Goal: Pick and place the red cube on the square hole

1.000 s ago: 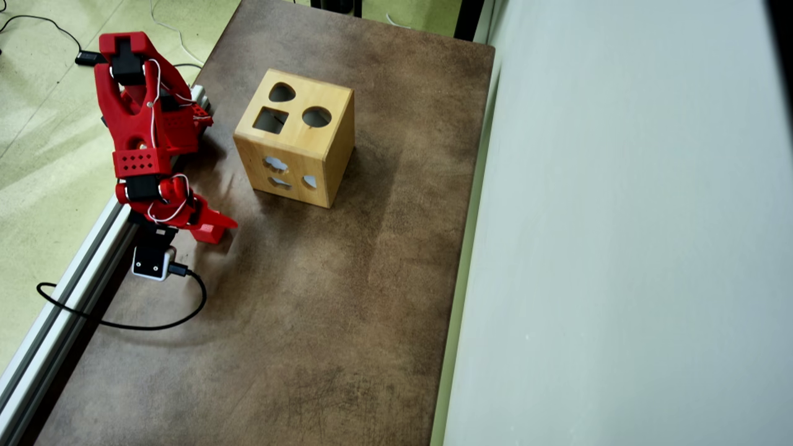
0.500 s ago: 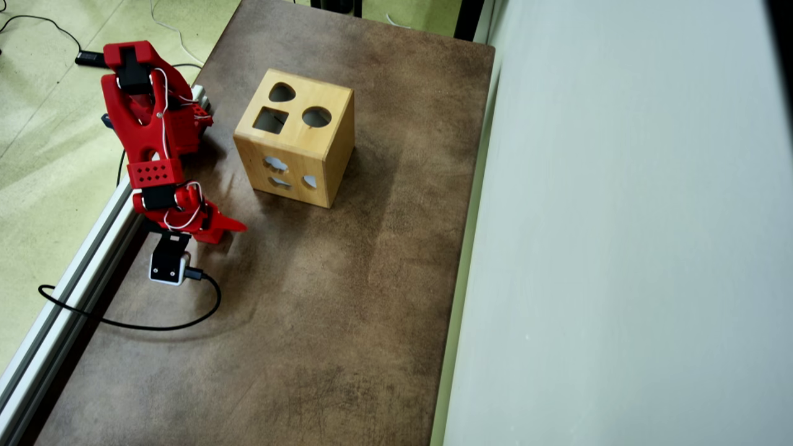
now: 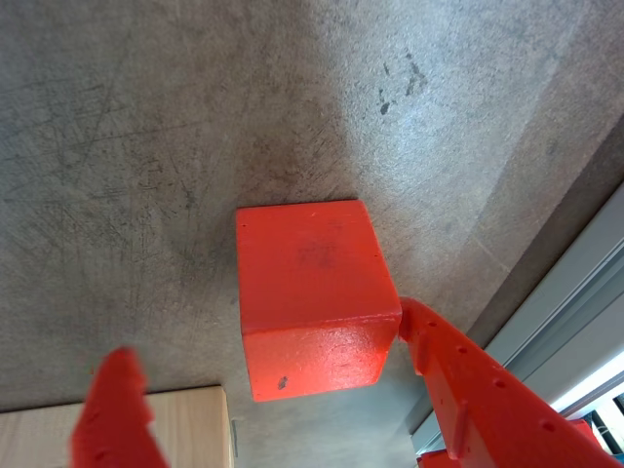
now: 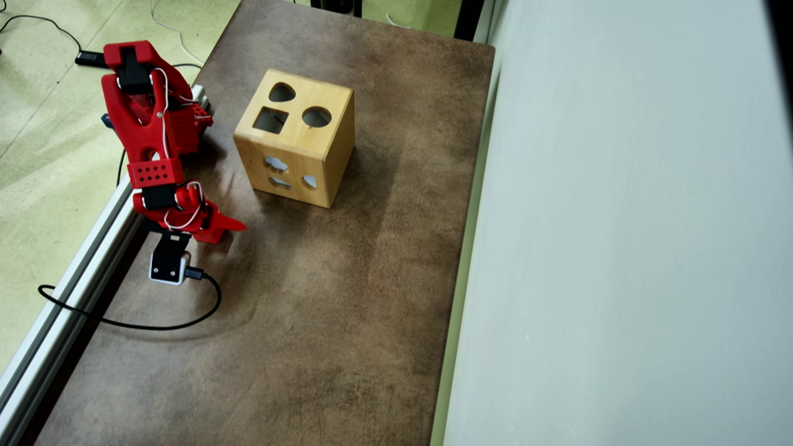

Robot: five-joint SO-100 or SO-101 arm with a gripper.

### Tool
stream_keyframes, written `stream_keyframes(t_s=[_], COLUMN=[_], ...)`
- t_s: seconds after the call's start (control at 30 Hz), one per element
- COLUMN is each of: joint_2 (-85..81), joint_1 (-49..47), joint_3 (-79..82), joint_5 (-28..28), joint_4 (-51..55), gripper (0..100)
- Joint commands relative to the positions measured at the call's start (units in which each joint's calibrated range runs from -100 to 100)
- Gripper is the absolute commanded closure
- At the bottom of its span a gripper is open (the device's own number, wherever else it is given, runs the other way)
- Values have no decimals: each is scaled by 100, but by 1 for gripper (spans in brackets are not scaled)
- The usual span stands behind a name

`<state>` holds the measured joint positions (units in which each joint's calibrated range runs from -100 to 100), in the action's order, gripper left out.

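In the wrist view the red cube (image 3: 312,292) sits on the grey-brown table (image 3: 195,127) between my red fingers. My gripper (image 3: 263,363) is open: the right finger (image 3: 439,351) touches the cube's right edge, while the left finger (image 3: 117,409) stands well apart from it. In the overhead view my gripper (image 4: 217,230) is low over the table's left edge and hides the cube. The wooden shape-sorter box (image 4: 296,136) stands to the upper right of the gripper, with the square hole (image 4: 271,119) in its top face.
An aluminium rail (image 4: 93,241) runs along the table's left edge, also in the wrist view (image 3: 575,292). A black cable (image 4: 155,322) loops on the table below the gripper. A corner of the box shows in the wrist view (image 3: 175,429). A pale wall (image 4: 619,223) bounds the right side.
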<state>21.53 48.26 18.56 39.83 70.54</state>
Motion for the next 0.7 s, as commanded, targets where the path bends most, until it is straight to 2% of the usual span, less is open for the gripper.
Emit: stream_keyframes(t_s=[0.0,0.67], joint_2=[-51,-51], joint_1=[-49,-56], joint_3=[-31,-22], joint_5=[15,20], joint_4=[51,51], gripper=[67,68])
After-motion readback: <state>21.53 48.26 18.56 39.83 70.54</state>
